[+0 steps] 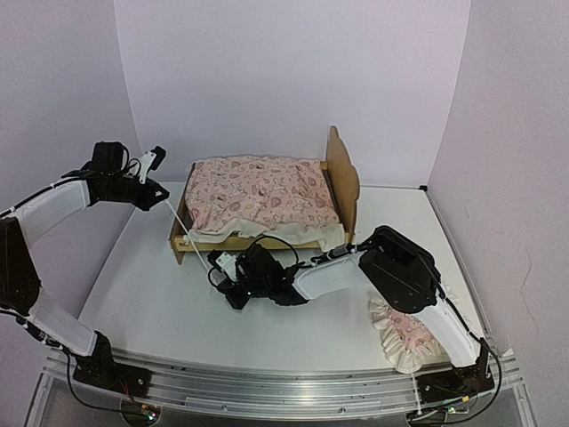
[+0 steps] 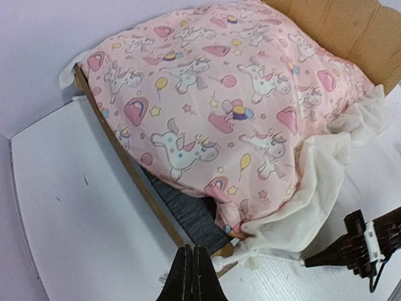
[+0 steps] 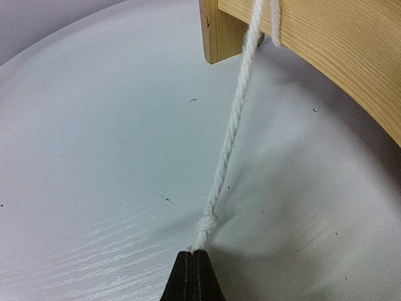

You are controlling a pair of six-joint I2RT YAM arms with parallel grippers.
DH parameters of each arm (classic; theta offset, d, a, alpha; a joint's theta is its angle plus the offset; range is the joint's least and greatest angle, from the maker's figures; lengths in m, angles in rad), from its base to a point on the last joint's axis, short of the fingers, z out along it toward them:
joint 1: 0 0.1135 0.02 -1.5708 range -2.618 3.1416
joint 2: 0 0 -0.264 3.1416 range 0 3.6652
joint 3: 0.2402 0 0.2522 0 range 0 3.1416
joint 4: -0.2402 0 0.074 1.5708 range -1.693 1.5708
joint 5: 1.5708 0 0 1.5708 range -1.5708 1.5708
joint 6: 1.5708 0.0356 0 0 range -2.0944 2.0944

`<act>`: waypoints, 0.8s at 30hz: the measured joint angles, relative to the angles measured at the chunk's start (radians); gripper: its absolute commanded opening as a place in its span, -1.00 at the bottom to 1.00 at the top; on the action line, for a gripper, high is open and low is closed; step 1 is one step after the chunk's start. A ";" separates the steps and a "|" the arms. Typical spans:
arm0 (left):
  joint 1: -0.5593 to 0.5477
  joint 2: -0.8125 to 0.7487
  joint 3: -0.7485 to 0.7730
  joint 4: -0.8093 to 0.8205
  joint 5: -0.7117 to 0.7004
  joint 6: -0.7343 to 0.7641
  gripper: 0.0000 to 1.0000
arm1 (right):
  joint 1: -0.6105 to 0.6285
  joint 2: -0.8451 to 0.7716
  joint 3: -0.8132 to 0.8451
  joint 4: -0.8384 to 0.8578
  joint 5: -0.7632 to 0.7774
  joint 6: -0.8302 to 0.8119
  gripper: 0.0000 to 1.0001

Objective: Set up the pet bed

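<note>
- Top external view: the pet bed [image 1: 342, 173] stands at the back middle of the tabletop [image 1: 160, 294], headboard to the right. A pink cushion [image 1: 258, 191] hides its base.
- The left pincer [image 1: 163, 194] is shut on a taut cord [image 1: 175, 216] that runs to the bed's near left corner.
- The right pincer [image 1: 225, 285] sits low by the bed's front rail, its tips hard to make out.
- A ruffled pillow [image 1: 404, 334] lies partly hidden under the right arm.
- Left wrist view: the pincer [image 2: 193, 273] has its tips pressed together, cut off by the lower edge.
- The cushion [image 2: 207, 94] overhangs the bed's rail [image 2: 125, 166], and a strip of dark slatted base [image 2: 188, 210] shows.
- The right pincer [image 2: 305, 263] is at the lower right.
- Right wrist view: the pincer [image 3: 193, 263] pinches a knotted cord [image 3: 229, 138] just below its knot. The cord rises to the bed's wooden rail [image 3: 326, 50], and the rest of the bed is out of frame.
</note>
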 measured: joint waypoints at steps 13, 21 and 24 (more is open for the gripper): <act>0.079 -0.014 -0.089 -0.004 0.035 0.263 -1.00 | -0.004 -0.017 -0.043 0.036 -0.014 0.107 -0.93; 0.084 -0.030 -0.316 -0.076 0.079 0.625 0.38 | 0.001 -0.028 -0.016 -0.033 -0.089 0.113 -0.09; 0.084 -0.029 -0.328 -0.155 0.089 0.805 0.56 | 0.002 -0.068 -0.051 -0.066 -0.105 0.112 0.42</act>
